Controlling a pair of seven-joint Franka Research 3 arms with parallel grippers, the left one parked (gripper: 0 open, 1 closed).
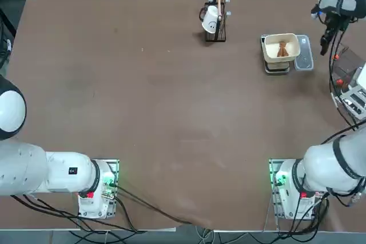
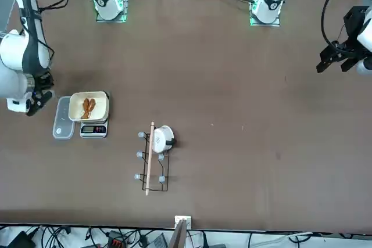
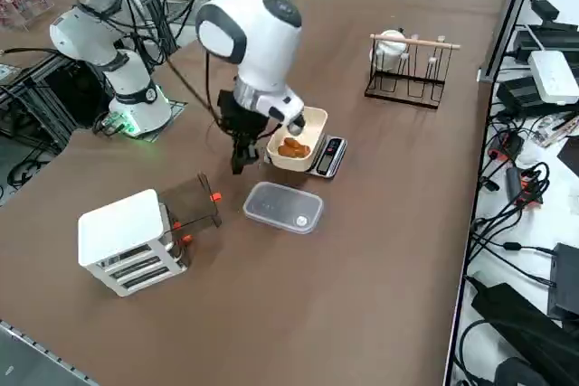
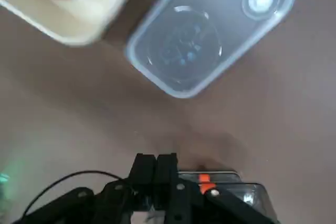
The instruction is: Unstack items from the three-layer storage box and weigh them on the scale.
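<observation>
Brown lumps [image 1: 283, 49] are sitting in the cream bowl [image 1: 291, 42] on the scale [image 3: 328, 157]. I'm holding my right gripper [image 4: 153, 157] above the bench [image 1: 171, 112], near the translucent plate [image 3: 283, 207], fingers closed, empty.

Overhead camera above the whole table — front camera facing it from across.

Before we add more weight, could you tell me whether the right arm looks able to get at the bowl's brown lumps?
Probably yes: the right gripper hangs near the open bowl, and nothing visibly covers the lumps.
</observation>
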